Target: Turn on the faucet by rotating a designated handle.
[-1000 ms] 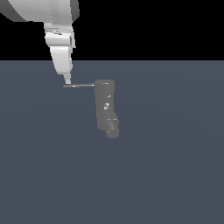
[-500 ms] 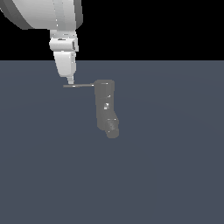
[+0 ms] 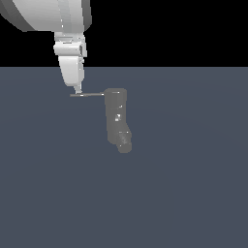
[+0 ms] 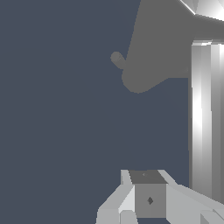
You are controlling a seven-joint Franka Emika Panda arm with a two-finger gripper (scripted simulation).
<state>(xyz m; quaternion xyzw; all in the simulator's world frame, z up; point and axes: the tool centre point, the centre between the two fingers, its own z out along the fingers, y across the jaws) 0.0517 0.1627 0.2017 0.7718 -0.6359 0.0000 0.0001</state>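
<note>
The dull-grey faucet (image 3: pixel 117 118) stands upright on the dark floor, its bent spout end (image 3: pixel 124 144) toward the viewer. The handle (image 3: pixel 89 95), a thin grey rod, sticks out level from the faucet's top toward the exterior view's left. My white gripper (image 3: pixel 77 90) hangs from above with its tip touching or just over the rod near its free end; the fingers look pressed together and hold nothing. In the wrist view the faucet (image 4: pixel 162 43) is a grey mass, a bright bar beside my gripper (image 4: pixel 148 188) looks like the handle (image 4: pixel 203 118).
The flat grey-blue floor (image 3: pixel 193 193) spreads all round the faucet. The thick white arm link (image 3: pixel 48 14) fills the upper part of the exterior view's left. Nothing else shows.
The arm has shifted slightly toward the exterior view's right and its upper links look larger. The fingertip stays at the rod's free end. Handle and faucet have not visibly moved.
</note>
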